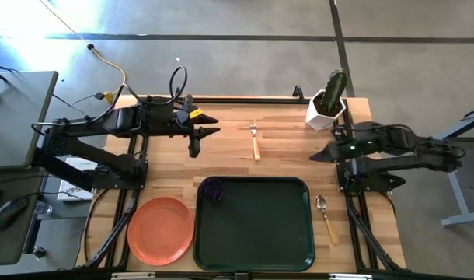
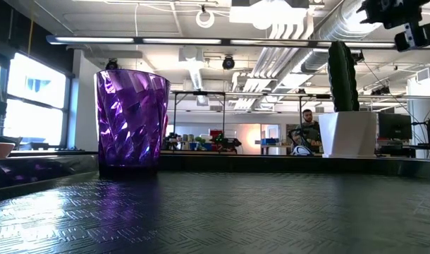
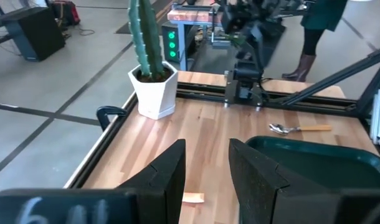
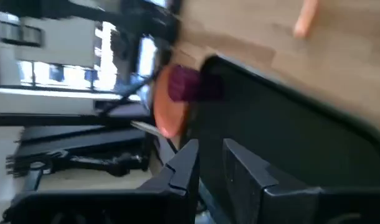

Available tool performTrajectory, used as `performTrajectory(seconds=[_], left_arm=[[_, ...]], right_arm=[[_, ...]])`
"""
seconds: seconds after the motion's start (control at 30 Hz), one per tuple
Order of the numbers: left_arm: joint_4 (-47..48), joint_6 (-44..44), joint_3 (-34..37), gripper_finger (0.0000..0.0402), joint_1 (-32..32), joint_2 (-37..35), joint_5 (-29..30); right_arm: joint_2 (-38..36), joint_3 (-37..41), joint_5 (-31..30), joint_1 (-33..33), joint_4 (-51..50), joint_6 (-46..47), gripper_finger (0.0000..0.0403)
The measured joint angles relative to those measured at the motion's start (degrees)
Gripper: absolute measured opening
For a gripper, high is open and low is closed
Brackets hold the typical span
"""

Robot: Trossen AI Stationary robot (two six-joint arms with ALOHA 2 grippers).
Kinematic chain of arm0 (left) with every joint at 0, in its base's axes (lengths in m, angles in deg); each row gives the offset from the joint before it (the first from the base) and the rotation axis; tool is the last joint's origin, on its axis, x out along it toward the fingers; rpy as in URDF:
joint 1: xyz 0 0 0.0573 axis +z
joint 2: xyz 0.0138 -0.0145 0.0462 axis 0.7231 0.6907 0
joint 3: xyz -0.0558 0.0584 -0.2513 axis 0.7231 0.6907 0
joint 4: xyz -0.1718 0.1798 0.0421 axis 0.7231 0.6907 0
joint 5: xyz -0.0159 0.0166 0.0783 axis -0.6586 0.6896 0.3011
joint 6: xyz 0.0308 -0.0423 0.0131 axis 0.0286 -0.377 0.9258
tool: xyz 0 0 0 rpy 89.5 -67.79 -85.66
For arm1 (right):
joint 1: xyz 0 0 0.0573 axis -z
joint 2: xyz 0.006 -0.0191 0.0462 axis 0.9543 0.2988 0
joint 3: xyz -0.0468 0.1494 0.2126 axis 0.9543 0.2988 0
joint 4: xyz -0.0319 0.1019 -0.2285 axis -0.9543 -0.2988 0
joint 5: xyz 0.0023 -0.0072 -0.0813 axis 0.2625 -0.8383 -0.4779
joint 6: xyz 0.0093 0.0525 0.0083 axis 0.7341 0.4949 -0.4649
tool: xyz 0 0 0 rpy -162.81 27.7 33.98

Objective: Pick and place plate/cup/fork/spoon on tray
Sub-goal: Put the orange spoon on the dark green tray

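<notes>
One cup (image 1: pixel 213 189) sits in the tray (image 1: pixel 256 257); left gripper (image 1: pixel 198 145), right gripper (image 1: pixel 321 152) parted, empty

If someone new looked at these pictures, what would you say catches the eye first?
Probably the dark green tray at the table's near edge, with the purple cup standing in its far-left corner. Next, the orange plate on the wood just left of the tray. Then the cactus pot at the far right corner, with the open left gripper and right gripper hanging empty.
</notes>
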Motion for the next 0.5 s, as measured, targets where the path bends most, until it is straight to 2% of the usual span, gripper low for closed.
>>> performTrajectory(seconds=[0.13,0.3,0.5], left_arm=[[0.01,0.02,0.0,0.0113,0.88,0.0,0.02],[0.01,0.02,0.0,0.0113,1.6,0.0,0.0],[0.01,0.02,0.0,0.0113,1.65,0.0,0.0]], right_arm=[[7.29,-3.27,3.1,-2.79,-0.65,0.26,0.0064],[14.72,-6.23,2.63,-8.77,-1.23,2.01,0.0064],[21.56,-7.81,1.66,-17.69,-12.26,10.77,0.0064]])
